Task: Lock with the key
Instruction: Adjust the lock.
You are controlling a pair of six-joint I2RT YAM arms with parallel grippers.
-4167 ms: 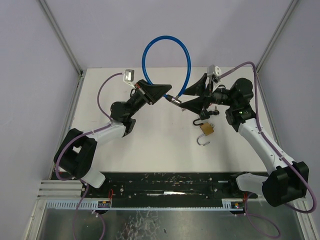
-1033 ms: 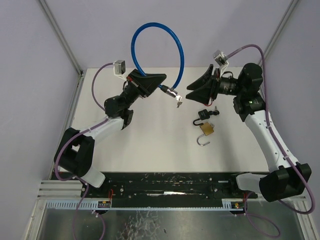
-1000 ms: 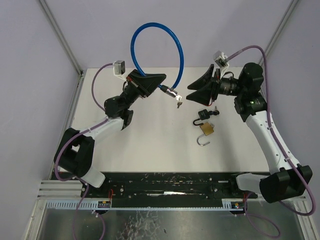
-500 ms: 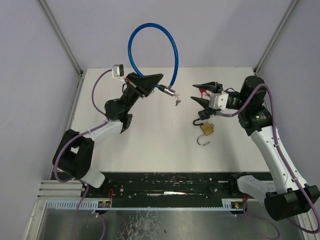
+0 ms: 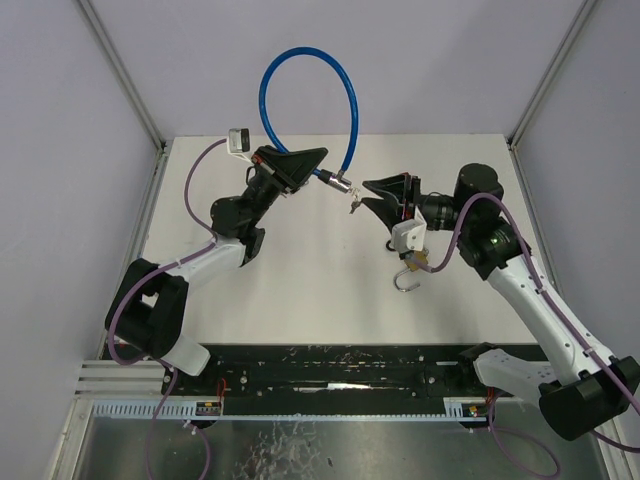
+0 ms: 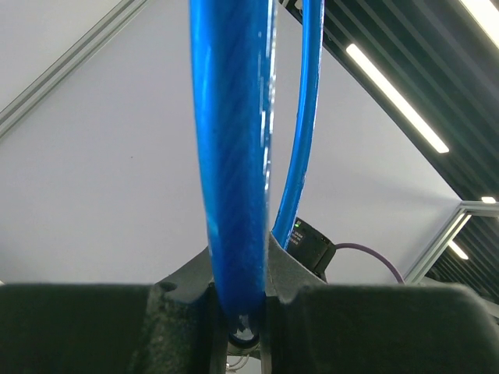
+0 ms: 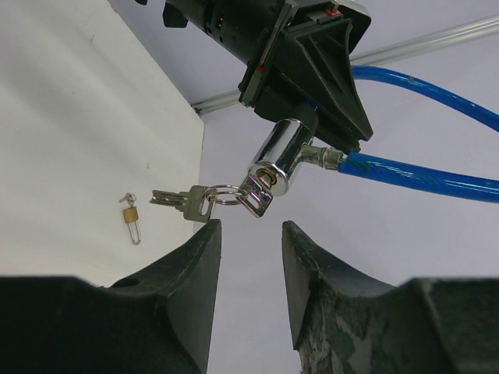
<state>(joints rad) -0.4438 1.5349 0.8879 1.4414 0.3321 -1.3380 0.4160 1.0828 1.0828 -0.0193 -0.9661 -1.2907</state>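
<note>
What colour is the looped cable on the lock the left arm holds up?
Bright blue cable; the left wrist view shows it best.

Overhead camera: fixed high above the near edge, facing down and forward over the whole white bench [image 5: 300, 290]; distant.

Left wrist camera: tilted upward, very close along the blue cable [image 6: 234, 156], with the ceiling lights [image 6: 398, 97] beyond.

Right wrist camera: looks out between its own jaws, close to the chrome lock cylinder [image 7: 277, 165], the bench far off at left.

All three views share the cable. The overhead and right wrist views share the cylinder.
</note>
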